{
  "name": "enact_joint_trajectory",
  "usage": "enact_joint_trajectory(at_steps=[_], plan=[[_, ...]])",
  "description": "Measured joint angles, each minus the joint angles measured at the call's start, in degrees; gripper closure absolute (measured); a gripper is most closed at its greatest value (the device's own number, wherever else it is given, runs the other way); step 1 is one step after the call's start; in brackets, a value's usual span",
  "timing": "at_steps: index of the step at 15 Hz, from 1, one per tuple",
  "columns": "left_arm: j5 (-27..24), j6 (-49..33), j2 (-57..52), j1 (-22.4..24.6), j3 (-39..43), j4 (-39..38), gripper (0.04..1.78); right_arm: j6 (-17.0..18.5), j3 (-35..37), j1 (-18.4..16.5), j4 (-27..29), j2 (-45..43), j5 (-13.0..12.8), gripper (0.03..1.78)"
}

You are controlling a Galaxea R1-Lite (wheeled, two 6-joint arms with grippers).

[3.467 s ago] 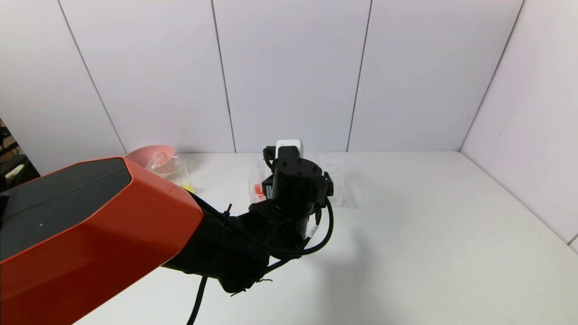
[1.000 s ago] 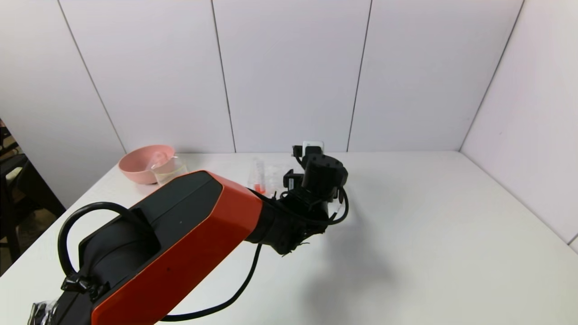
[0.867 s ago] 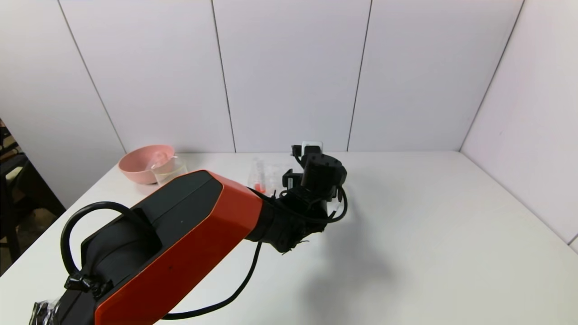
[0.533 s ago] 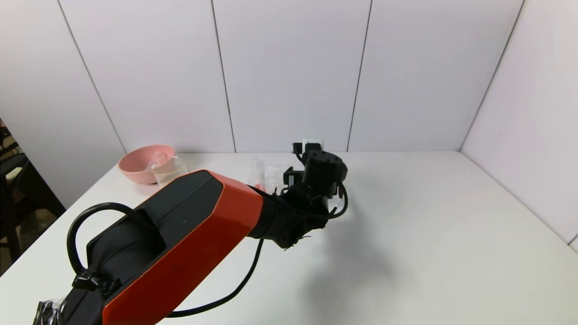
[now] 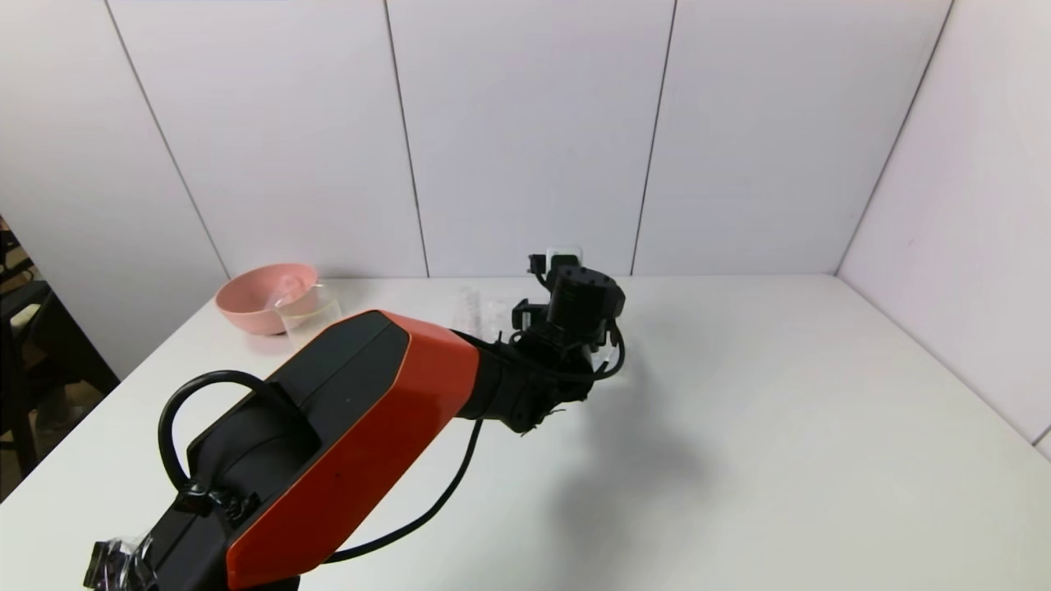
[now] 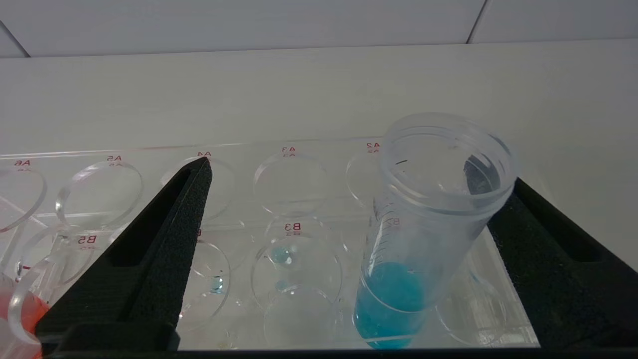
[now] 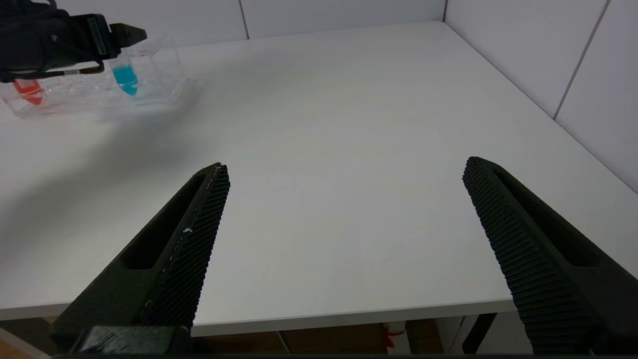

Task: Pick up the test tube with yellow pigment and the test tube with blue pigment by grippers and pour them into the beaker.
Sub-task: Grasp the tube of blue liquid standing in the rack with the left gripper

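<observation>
Blue pigment fills the rounded bottom of the test tube with blue pigment [image 6: 423, 234], which stands a bit tilted in a hole at one end of the clear plastic rack [image 6: 299, 199]; the hole label is partly hidden behind the tube, so which well exactly is hard to say. Left gripper [image 6: 354, 199] straddles it w/ jaws spread wide; the tube's rim looks to touch one black finger [image 6: 548, 249], while the other finger [image 6: 164, 249] is well apart from it, over the middle wells. Rack holes marked A3, A4, A5, A6, B3, B5 are readable; a red-tipped tube [image 6: 20, 314] sits at the opposite end of the rack from the blue one. From the right wrist cam the same tube [image 7: 124, 77] shows in the rack [image 7: 159, 85] w/ the left gripper's tip above it, and the red one [image 7: 27, 89] nearby. Head cam: left arm [image 5: 353, 427] stretches across the white table [image 5: 780, 410] to the rack by the back wall; beaker [image 5: 312, 310] stands just beside a pink bowl [image 5: 259, 295] at the table's far left corner, well apart from the rack. Right gripper [image 7: 344, 209] hovers over the near table edge, jaws wide, holding nothing.
</observation>
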Motion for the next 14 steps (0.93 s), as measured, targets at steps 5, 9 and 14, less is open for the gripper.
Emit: enact_joint_trajectory(at_steps=[5, 9, 14], plan=[[-0.1, 0.0, 1.9, 0.7, -4.0, 3.1, 0.06, 0.0, 0.0, 0.0, 0.0, 0.0, 0.0, 0.1], [0.2, 0.0, 2.6, 0.8, -4.9, 3.1, 0.37, 0.0, 0.0, 0.0, 0.0, 0.0, 0.0, 0.1], [-0.4, -0.1, 2.6, 0.5, -4.9, 2.8, 1.21, 0.0, 0.0, 0.0, 0.0, 0.0, 0.0, 0.1]])
